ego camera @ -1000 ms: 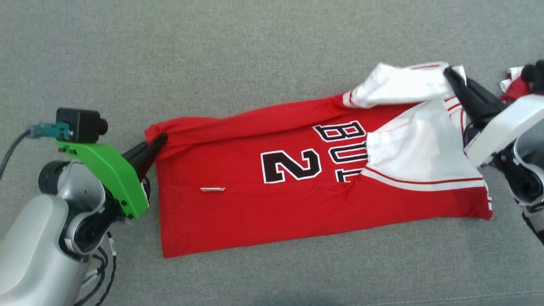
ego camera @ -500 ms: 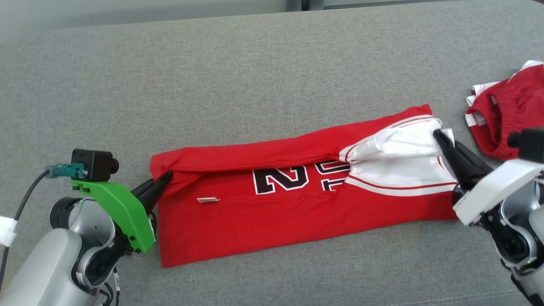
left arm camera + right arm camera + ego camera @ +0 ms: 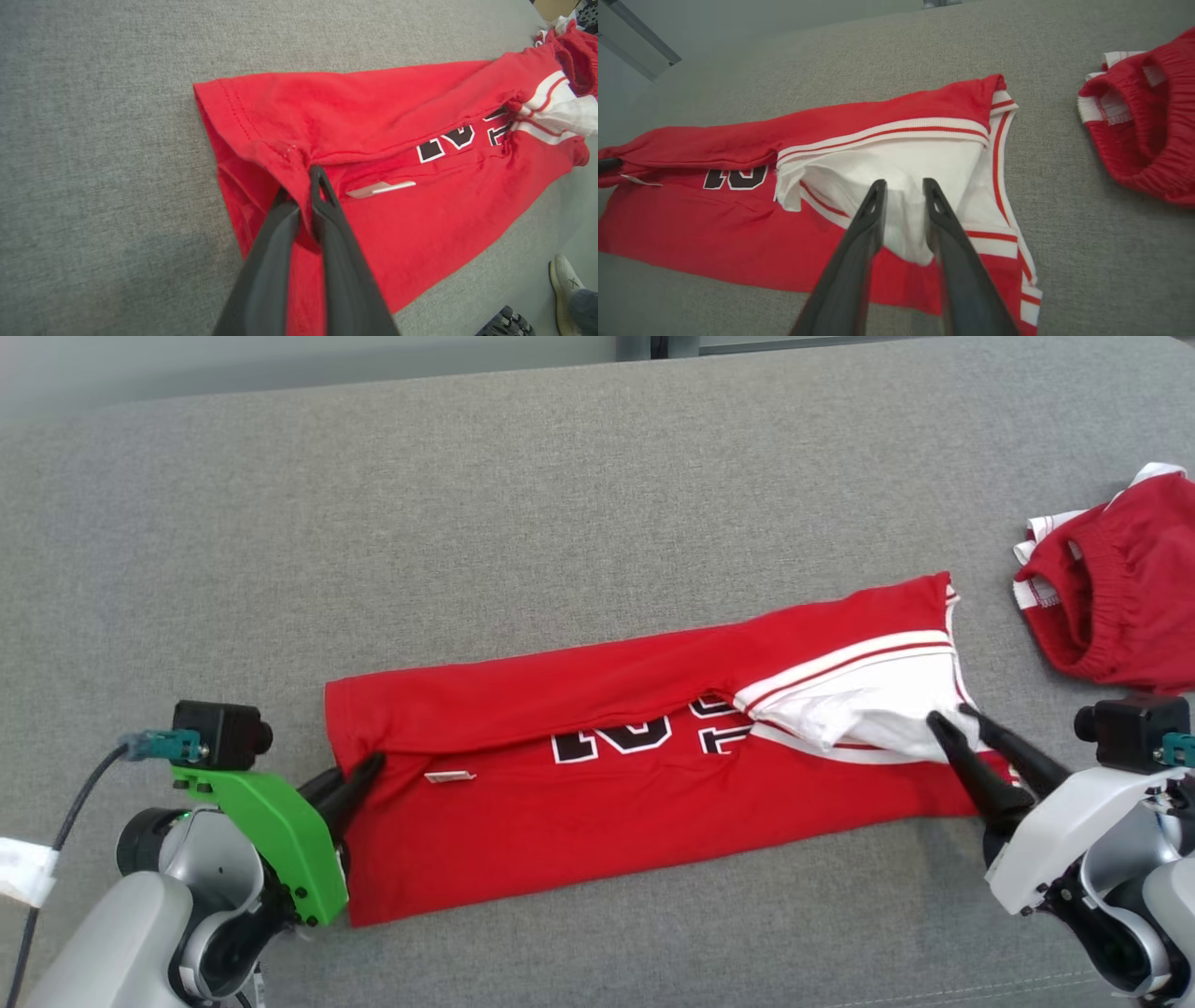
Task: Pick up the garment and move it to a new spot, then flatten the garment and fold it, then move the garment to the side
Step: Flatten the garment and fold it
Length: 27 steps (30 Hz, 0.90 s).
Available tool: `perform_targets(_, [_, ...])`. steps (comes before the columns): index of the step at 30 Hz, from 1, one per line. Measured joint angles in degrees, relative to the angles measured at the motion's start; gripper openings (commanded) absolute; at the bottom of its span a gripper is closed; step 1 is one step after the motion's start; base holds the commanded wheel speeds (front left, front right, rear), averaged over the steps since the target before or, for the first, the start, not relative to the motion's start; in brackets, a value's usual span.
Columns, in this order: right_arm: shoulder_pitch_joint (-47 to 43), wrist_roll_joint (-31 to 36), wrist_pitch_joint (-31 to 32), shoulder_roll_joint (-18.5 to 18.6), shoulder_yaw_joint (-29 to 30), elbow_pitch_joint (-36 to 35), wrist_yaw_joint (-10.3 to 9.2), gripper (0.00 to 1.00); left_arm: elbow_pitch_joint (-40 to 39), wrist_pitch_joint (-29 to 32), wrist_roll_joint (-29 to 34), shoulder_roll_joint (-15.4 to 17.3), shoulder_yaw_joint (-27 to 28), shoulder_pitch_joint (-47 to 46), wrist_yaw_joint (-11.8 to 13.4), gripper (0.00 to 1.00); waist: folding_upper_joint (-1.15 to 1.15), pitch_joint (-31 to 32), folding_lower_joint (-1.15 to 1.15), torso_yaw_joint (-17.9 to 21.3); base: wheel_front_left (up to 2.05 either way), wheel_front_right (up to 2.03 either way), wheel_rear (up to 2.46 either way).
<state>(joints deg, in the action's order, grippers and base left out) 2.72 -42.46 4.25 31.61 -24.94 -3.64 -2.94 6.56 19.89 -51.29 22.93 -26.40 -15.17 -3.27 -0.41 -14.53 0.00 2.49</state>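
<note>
Setting: a grey fabric-covered surface (image 3: 560, 523), seen from above by the head camera.
Task's thing: a red basketball jersey (image 3: 579, 821) with black numerals and white trim lies across the middle of the surface, closer to its near edge.
Long axis: runs left to right, with the right end tilted a little toward the far edge.
Which way it points: the hem faces the left edge; the white-trimmed neck and armholes face the right edge.
What has just changed: a second ago the right pincer held the white shoulder part raised and the numerals were less covered. Now the far long edge lies folded over toward the near edge, and only the numerals' lower parts peek out.
Left pincer (image 3: 369, 767): starting to open around a fold of red cloth at the hem, by the jersey's left end.
Right pincer (image 3: 952, 717): released, fingers apart over the white shoulder cloth, which is still rumpled.
Meaning for the task: the first lengthwise fold looks laid down; the left end probably needs letting go before any further fold.
Nearby: red shorts (image 3: 1120, 616) sit bunched at the right edge, apart from the jersey.
</note>
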Motion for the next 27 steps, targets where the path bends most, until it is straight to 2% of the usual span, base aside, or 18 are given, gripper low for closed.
perform_targets(4, [0.05, 1.59, 0.40, 2.01, 0.01, -0.14, -0.20, 1.00, -1.13, 0.51, 4.00, 3.07, -1.54, 0.18, 0.45, 1.00, 0.00, -0.30, 0.00, -0.31, 0.00, 0.00, 0.00])
perform_targets(6, [0.08, 1.74, 0.41, 2.70, 0.59, -0.66, -0.66, 1.00, -2.01, 0.46, 4.54, 3.88, -1.30, 0.66, 1.35, 1.00, 0.00, -0.28, 0.00, -0.33, 0.00, 0.00, 0.00])
perform_targets(9, [0.44, 1.68, 0.48, 3.23, 1.98, -0.93, -0.76, 1.00, -3.71, -0.53, 8.92, 6.02, -1.30, 1.19, 2.33, 1.00, 0.00, -0.07, 0.00, -0.36, 0.00, 0.00, 0.00])
perform_targets(11, [0.46, 1.19, 0.97, 3.52, 2.87, -0.91, -1.07, 1.00, -4.94, -1.56, 10.12, 7.12, -0.16, 1.31, 3.80, 1.00, 0.00, 0.23, 0.00, -0.46, 0.00, 0.00, 0.00])
perform_targets(16, [0.60, -0.89, 2.46, 3.49, 4.65, 2.07, -1.78, 1.00, -9.85, -8.96, 14.38, 6.50, 5.42, 0.97, 9.13, 1.00, 0.00, 0.58, 0.00, -1.55, 0.00, 0.00, 0.00])
perform_targets(21, [1.42, -4.68, 3.49, 0.57, 6.12, 7.02, -2.45, 1.00, -13.12, -14.38, 16.81, 4.16, 8.68, 0.80, 9.94, 1.00, 0.00, 0.66, 0.00, -3.65, 0.00, 0.00, 0.00])
perform_targets(27, [2.60, -5.56, 4.92, -0.01, 6.27, 12.35, -2.92, 1.00, -14.48, -17.18, 17.78, 2.19, 9.98, 1.16, 10.04, 1.00, 0.00, 0.48, 0.00, -6.30, 0.00, 0.00, 0.00])
